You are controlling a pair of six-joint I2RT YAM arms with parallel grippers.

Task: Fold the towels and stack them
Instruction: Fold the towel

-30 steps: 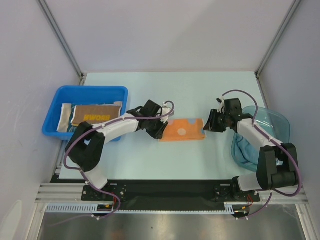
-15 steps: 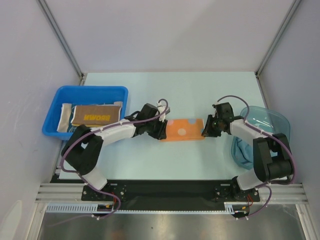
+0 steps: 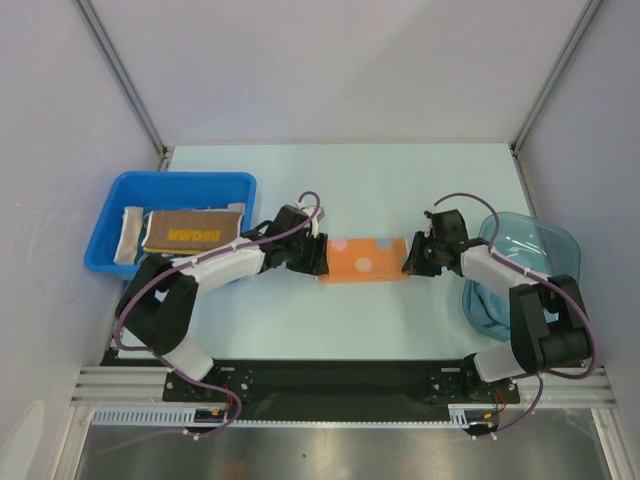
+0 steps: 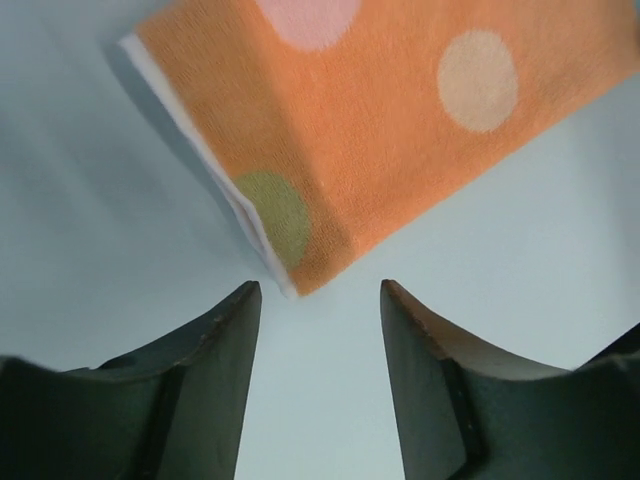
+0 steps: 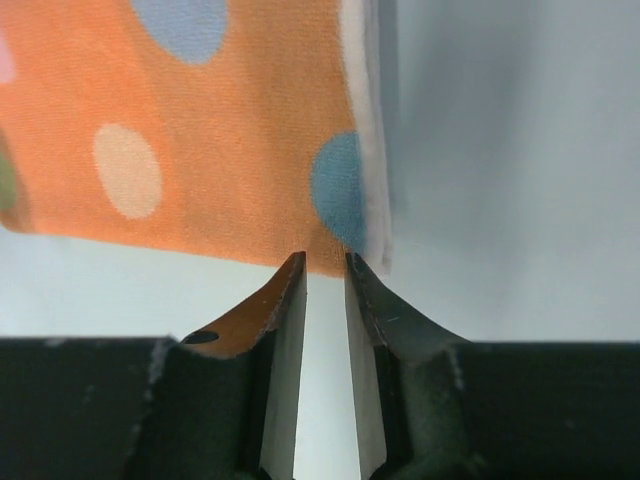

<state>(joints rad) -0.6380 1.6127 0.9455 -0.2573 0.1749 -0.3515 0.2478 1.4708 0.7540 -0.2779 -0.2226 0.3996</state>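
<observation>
9 o'clock on the counter (image 3: 400,180): blue bin (image 3: 228,180) holding a brown towel (image 3: 190,232) with yellow lettering, upside down, can't read it. A pale towel (image 3: 128,235) sits at its 9 o'clock side. The left tool (image 4: 318,292) is open, jaws spread, with a corner of the orange towel (image 3: 365,259) just ahead, not gripped. That towel lies folded flat mid-counter: terry, pale dots, white edge, bare counter all round. The right tool (image 5: 325,262) has its jaws nearly together at the towel's 3 o'clock edge; can't tell if it's pinching. 3 o'clock: clear teal bowl (image 3: 545,240) holding a blue towel (image 3: 488,300).

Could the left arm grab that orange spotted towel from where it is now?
Probably yes: the left gripper is open, right at a corner of the orange towel, with only bare table between them.
</observation>
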